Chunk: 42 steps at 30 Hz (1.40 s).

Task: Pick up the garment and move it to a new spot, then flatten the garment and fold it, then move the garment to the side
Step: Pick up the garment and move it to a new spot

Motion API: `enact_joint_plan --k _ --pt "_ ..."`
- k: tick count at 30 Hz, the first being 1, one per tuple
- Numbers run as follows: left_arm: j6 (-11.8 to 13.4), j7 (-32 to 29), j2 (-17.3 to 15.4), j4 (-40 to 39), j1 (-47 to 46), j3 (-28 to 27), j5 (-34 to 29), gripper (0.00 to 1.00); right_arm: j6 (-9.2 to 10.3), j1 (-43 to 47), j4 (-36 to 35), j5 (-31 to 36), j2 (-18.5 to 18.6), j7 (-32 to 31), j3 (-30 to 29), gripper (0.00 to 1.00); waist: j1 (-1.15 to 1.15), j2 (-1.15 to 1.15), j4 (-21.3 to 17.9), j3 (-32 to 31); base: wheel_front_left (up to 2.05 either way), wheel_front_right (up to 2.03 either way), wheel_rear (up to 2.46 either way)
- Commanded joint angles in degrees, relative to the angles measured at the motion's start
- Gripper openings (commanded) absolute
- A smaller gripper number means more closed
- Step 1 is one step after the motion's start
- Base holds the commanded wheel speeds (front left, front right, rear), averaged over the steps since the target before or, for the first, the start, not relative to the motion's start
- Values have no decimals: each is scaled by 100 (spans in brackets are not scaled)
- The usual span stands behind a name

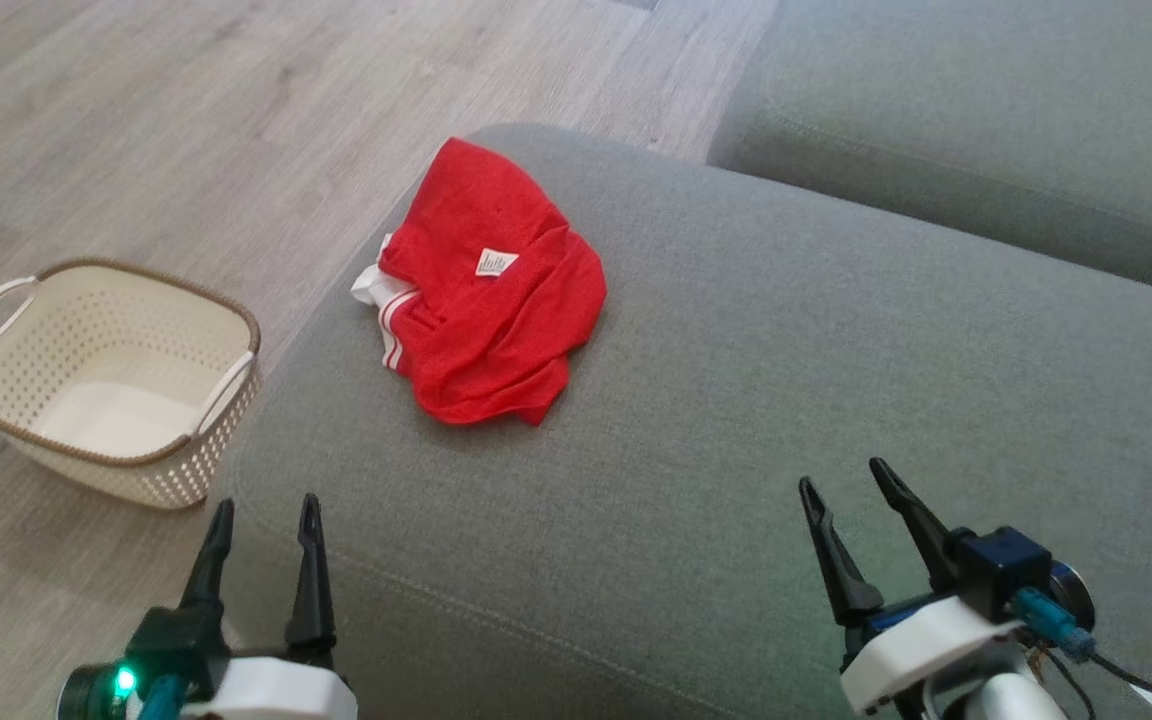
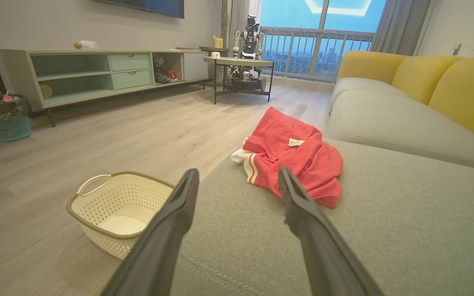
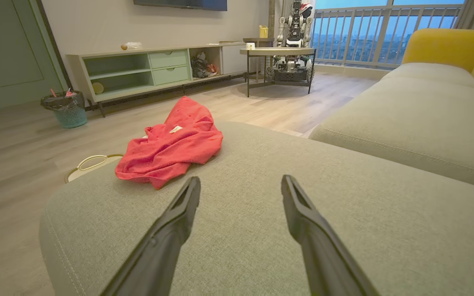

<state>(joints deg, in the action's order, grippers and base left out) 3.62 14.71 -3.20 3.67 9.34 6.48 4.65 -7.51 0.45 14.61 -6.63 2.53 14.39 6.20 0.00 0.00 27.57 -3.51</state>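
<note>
Pretty much nothing looks done yet here. The red garment is seen crumpled in a heap at the far left edge of the grey sofa cushion. A white striped hem pokes out on its left side and a small label faces up. It isn't touched by anything. The left gripper is parked at the near left corner of the cushion, fingers spread apart with nothing between them. The right gripper is held over the near right part of the cushion, fingers likewise apart and nothing held. Both are well short of the cloth. A cream basket is sat on the wood floor just beside the cushion. So the whole list is judged to be left: the pick-up and move to a new spot, the flattening, the fold, and the shift to the side. The first grab would probably be best made on the nearer bunched edge, though that's only a guess.
</note>
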Motion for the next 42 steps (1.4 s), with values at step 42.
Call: enact_joint_plan --k 42 --pt "-1109 -1842 -1651 3746 -5589 788 1809 100 2 -1586 -1722 1048 35 -631 54 100 0 0 -1628 2783 0 0 0"
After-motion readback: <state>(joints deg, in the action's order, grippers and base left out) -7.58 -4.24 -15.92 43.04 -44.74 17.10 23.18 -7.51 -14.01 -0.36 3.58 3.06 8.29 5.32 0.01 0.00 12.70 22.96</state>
